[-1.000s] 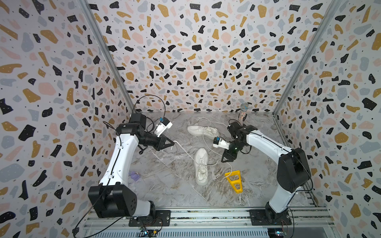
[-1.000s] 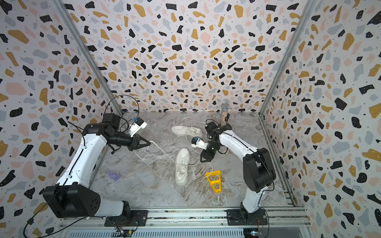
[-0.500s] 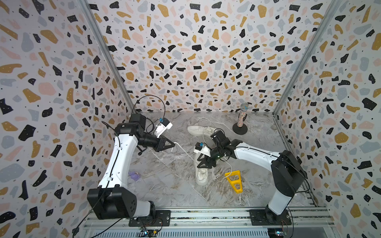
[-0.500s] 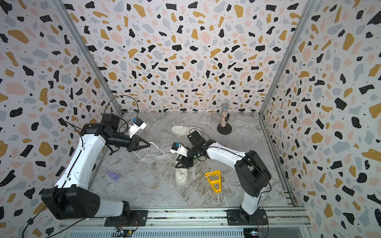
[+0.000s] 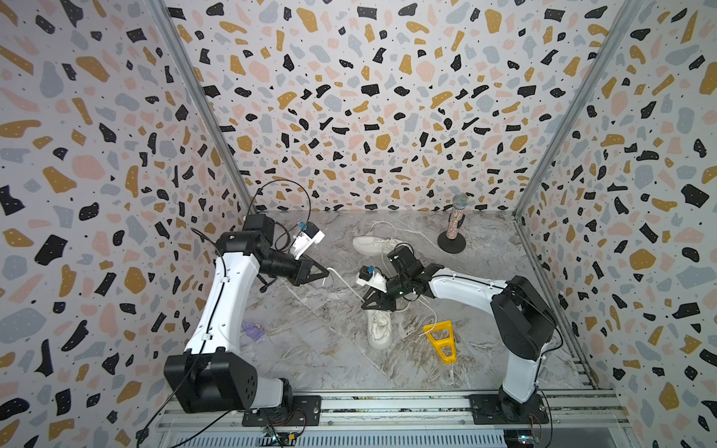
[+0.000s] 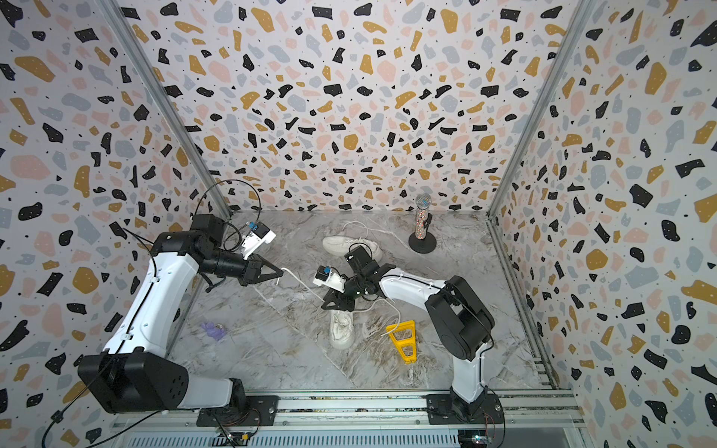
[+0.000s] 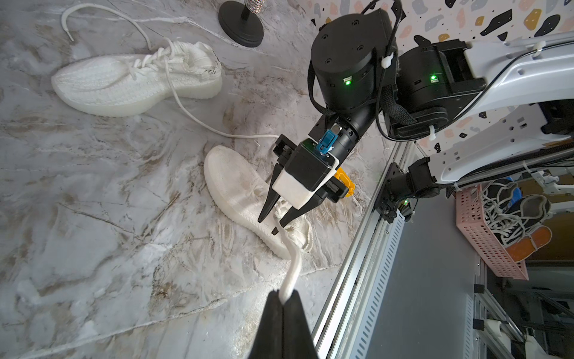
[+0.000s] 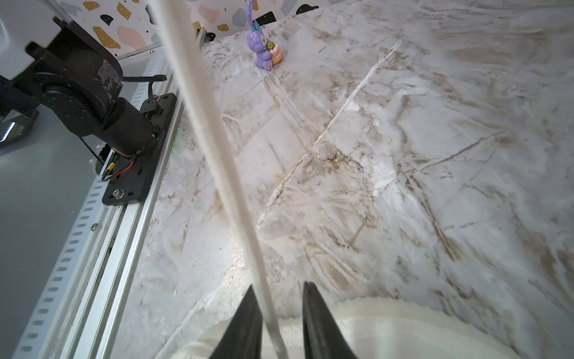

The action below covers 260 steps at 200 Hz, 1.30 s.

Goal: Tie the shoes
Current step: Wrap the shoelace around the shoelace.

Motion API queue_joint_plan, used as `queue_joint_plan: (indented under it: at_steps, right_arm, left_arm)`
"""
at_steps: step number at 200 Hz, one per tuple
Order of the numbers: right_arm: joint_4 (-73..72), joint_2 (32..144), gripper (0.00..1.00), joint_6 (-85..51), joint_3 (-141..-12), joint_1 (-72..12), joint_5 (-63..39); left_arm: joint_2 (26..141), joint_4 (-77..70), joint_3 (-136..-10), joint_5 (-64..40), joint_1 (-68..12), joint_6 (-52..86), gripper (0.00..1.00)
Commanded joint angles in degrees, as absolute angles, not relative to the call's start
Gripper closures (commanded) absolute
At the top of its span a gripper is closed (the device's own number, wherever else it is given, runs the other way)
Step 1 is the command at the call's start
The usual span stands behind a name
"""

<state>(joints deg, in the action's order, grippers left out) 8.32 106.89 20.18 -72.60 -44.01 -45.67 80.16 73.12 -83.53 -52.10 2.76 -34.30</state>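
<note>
Two white shoes lie on the marble floor: the near shoe (image 5: 379,327) (image 6: 341,329) and the far shoe (image 5: 374,245) (image 6: 341,244), its laces trailing loose. My left gripper (image 5: 328,271) (image 7: 283,295) is shut on a lace (image 7: 295,261) that runs taut across to the near shoe (image 7: 236,192). My right gripper (image 5: 364,306) (image 8: 279,289) hangs over that shoe's lacing. Its jaws stand apart, and the taut lace (image 8: 217,124) passes between them, close against one finger, with a gap to the other.
A yellow triangular tool (image 5: 440,341) lies right of the near shoe. A purple toy (image 5: 252,329) (image 8: 264,49) sits at the left. A glittery microphone on a black stand (image 5: 454,229) rises at the back right. The metal rail (image 5: 388,403) borders the front.
My right arm has swung left from beside the shoes to over the near shoe, and its jaws have narrowed around the lace. The left gripper has kept its hold and place.
</note>
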Motion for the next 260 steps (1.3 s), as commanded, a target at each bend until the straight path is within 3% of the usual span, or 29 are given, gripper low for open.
queue_joint_plan:
  at_steps: [1,93,165,225,260]
  right_arm:
    - [8.19,105.83,0.74,19.34,-74.71,-44.29,-47.44]
    - [11.54,101.79,0.98,19.73,-73.12,-43.40,-45.96]
    - [4.12,99.24,0.96,13.68,-66.97,-39.65,-49.90]
    - [-2.04,100.05,0.95,10.91,-63.34,-37.55,-51.10]
    - [-3.55,100.84,0.95,8.61,-62.60,-37.35,-51.85]
  left_arm:
    - [79.90,74.17,-84.55,-52.12,2.54,-35.33,1.00]
    - [82.64,72.01,-77.46,-43.98,2.55,-41.23,1.00]
    - [94.18,63.93,-67.35,-33.75,-3.25,-48.82,1.00]
    - [100.85,62.01,-67.02,-27.88,-10.15,-47.47,0.85]
    - [98.66,61.25,-67.63,-32.32,-10.28,-45.35,0.65]
